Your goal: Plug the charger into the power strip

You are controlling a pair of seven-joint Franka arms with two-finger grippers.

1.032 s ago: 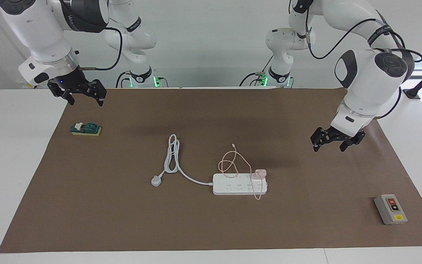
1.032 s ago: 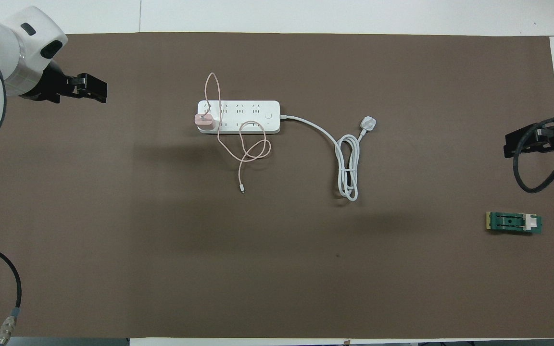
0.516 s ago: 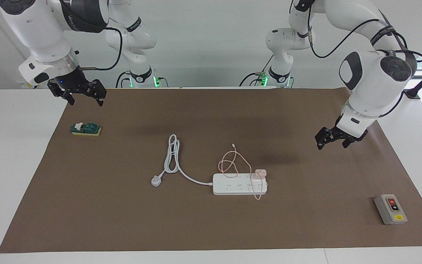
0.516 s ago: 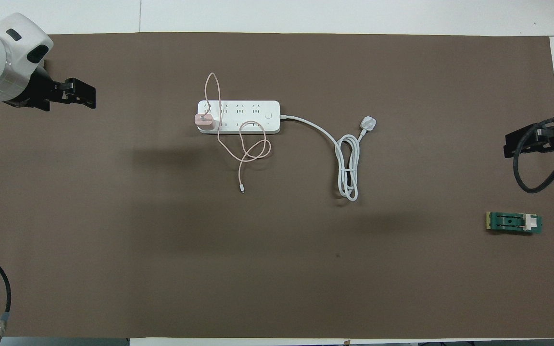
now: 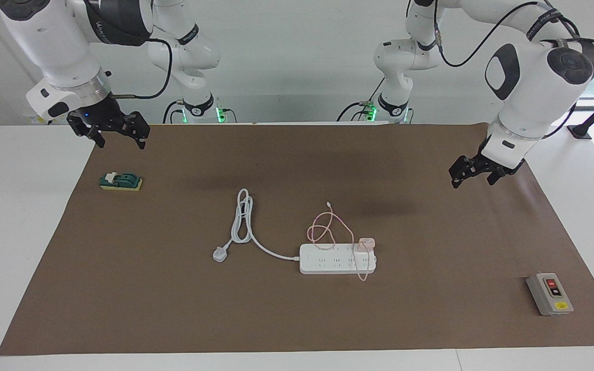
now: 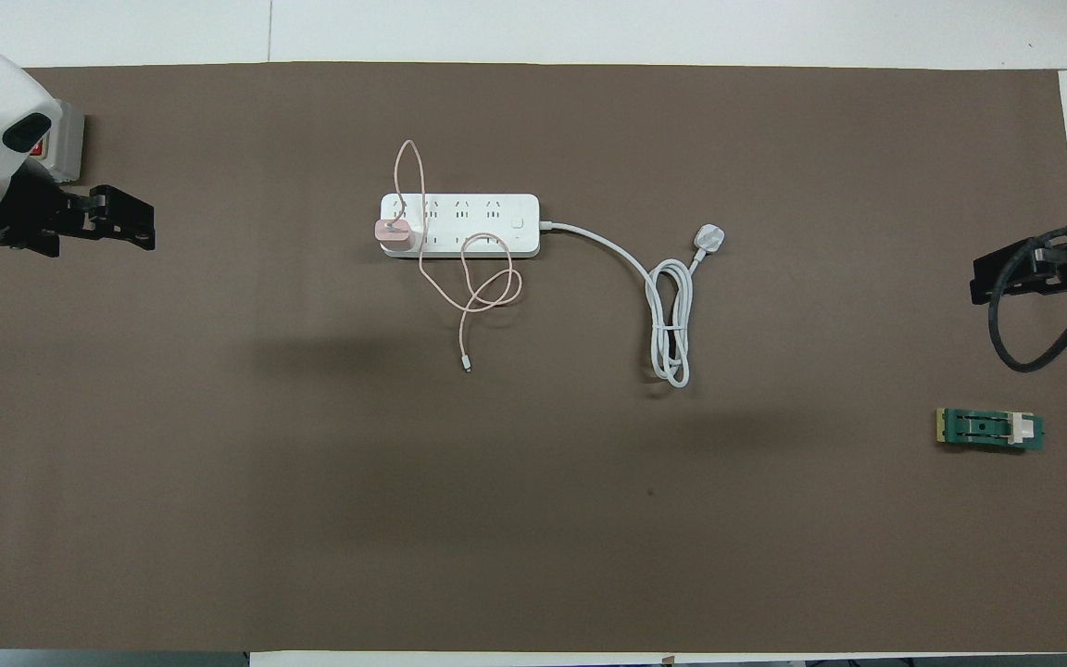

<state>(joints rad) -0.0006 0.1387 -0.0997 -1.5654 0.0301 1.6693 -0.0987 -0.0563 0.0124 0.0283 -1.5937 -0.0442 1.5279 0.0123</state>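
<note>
Both grippers I see released: left gripper (image 5: pixel 473 175) and right gripper (image 5: pixel 116 135) empty; charger (image 5: pixel 366 242) seated at power strip's (image 5: pixel 328 263) 9 o'clock end

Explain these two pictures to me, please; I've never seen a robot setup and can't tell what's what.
Two white robot arms work at a table covered by a brown mat. One picture faces the robots; the other looks down from above them. On the mat lies a power strip with a pink charger seated at its end. Also there: a white plug, a grey button box and a green part. The left tool and right tool hang open, holding nothing.
</note>
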